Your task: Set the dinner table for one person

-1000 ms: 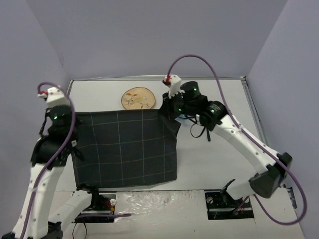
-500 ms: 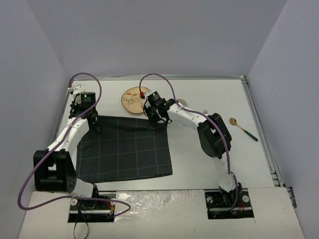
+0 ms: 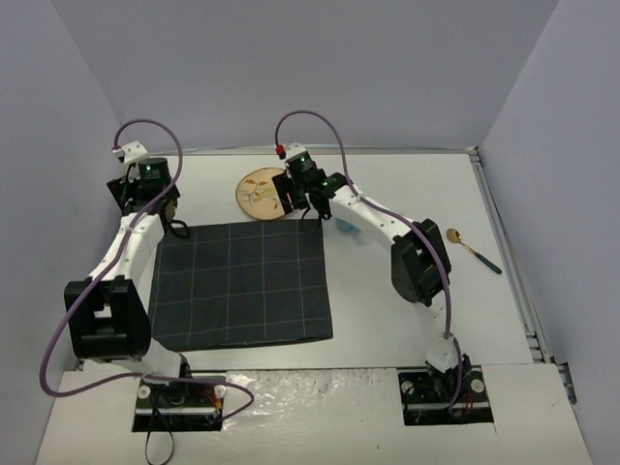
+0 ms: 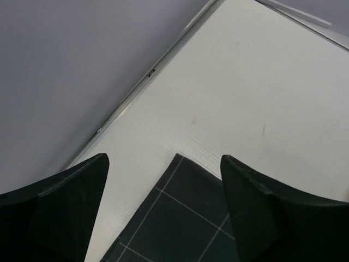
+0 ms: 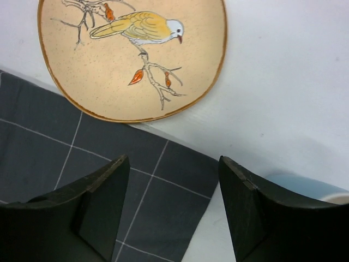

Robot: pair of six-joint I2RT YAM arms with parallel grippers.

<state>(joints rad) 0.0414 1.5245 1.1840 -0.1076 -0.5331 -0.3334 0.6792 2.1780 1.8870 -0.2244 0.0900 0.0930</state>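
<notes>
- Left pincer [image 3: 165,205] spread wide, nothing between its fingers; hangs tipped down over the far-left corner of the placemat [image 3: 237,286].
- Left wrist view: pincer [image 4: 163,161] frames that placemat [image 4: 185,224] corner, with bare counter [image 4: 245,93] beyond it.
- Left arm: elbow folded low at the near-left side, forearm running along the placemat's left edge to the wrist.
- Right pincer [image 3: 305,199] also wide and holding nothing, over the placemat's far-right corner, just beside the plate [image 3: 266,192].
- Right wrist view: pincer [image 5: 173,161] points down; bird-painted plate [image 5: 131,49] has its near rim meeting the placemat [image 5: 54,142] edge; pale blue rim [image 5: 305,185] at lower right, item unclear.
- Right arm: elbow bent mid-right, forearm reaching left across the counter [image 3: 407,184].
- Placemat lies flat on the counter's left half.
- Gold spoon [image 3: 473,248] lies well apart, at the right.
</notes>
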